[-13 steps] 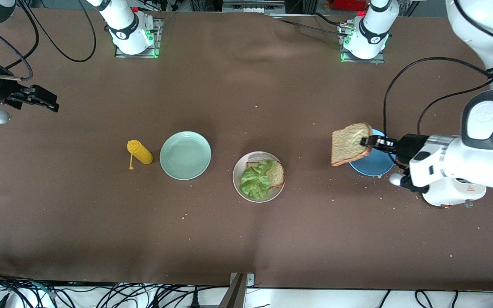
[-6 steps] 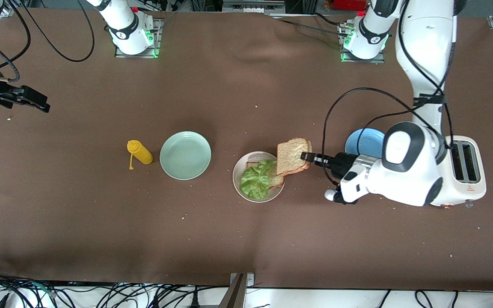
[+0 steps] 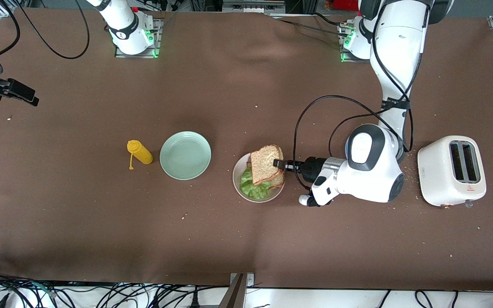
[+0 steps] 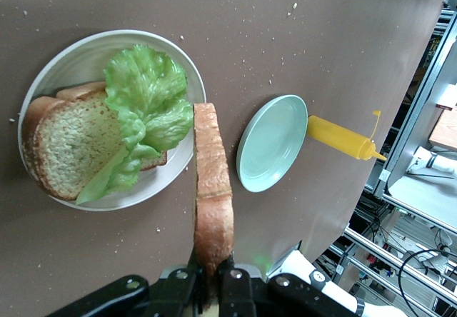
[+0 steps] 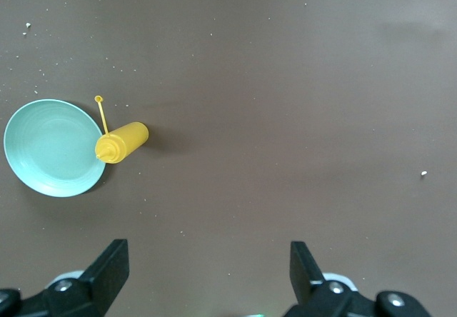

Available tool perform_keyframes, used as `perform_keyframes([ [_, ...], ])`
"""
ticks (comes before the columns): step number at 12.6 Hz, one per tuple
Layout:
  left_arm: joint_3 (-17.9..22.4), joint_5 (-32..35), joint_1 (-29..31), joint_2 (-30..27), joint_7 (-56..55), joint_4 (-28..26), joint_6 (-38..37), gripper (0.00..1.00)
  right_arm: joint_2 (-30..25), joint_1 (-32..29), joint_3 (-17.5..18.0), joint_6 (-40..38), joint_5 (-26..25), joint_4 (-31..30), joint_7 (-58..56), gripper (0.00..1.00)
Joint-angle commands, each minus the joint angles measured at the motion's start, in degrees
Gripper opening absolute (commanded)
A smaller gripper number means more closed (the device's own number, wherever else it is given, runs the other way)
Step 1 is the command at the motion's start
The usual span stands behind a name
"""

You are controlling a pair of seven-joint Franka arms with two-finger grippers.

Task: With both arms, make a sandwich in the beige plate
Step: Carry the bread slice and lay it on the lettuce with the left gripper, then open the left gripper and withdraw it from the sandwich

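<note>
Nearly done: bottom slice [image 3: 277, 179] and lettuce [image 3: 253, 187] already lying in beige plate [image 3: 237, 182], lettuce draped over slice, part of slice bare. Top slice [image 3: 266, 164] not yet laid, up in air over plate, held on edge and tilted, above lettuce. Left to do, by guess: lower, flatten, release on top of lettuce, pull back.

Left claw [image 3: 278, 163] clamped tight on crust edge of top slice, over plate's rim toward left arm's end of counter [image 3: 229, 239]. Left wrist view: fingers [image 4: 233, 288] pinching slice's end, slice [image 4: 212, 203] standing thin-edge up, over plate rim [image 4: 43, 88] beside lettuce [image 4: 146, 96]; bottom slice [image 4: 68, 142] flat under leaf.

Right claw [image 3: 13, 90] spread wide, holding nothing, waiting over counter at right arm's end, well apart from plate. Right wrist view: both fingers [image 5: 107, 268] wide apart, bare counter between.

Mint plate [image 3: 185, 155] beside beige plate toward right arm's end, empty; yellow bottle [image 3: 139, 152] lying just beside it. Toaster [image 3: 452, 170] at left arm's end. Crumbs scattered over counter.

Risk, by guess: slice landing skewed or sliding off leaf.
</note>
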Motion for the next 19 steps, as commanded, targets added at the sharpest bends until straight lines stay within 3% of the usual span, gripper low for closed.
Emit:
perform_keyframes([
  [1,0.5,-2.1,-2.3,0.6,-0.8,-1.2,4.0,0.0,-1.9,-0.1,0.4,0.8,0.9,-1.8,-0.5,1.0],
  [10,-0.3,-2.7,-4.7,2.0,-0.7,-5.2,11.5,0.0,-1.6,-0.2,0.2,1.0,0.9,-1.5,-0.5,1.0],
  [11,-0.3,-2.3,-4.7,2.1,-0.4,-5.3,11.7,0.26,-1.6,-0.2,0.2,0.9,0.9,-1.5,-0.5,1.0],
  [13,-0.2,-0.5,-5.1,2.4,0.0,-5.4,14.0,0.88,-1.6,-0.1,0.2,0.9,0.9,-1.5,-0.5,1.0],
  [14,-0.2,0.2,-5.2,2.4,-0.1,-5.5,14.6,0.99,-1.6,-0.1,0.3,0.9,0.9,-1.5,-0.5,1.0],
  [19,0.2,4.2,-2.3,2.2,0.0,-5.8,14.6,0.99,-1.6,-0.1,0.4,0.8,0.9,-1.5,-0.5,1.0],
])
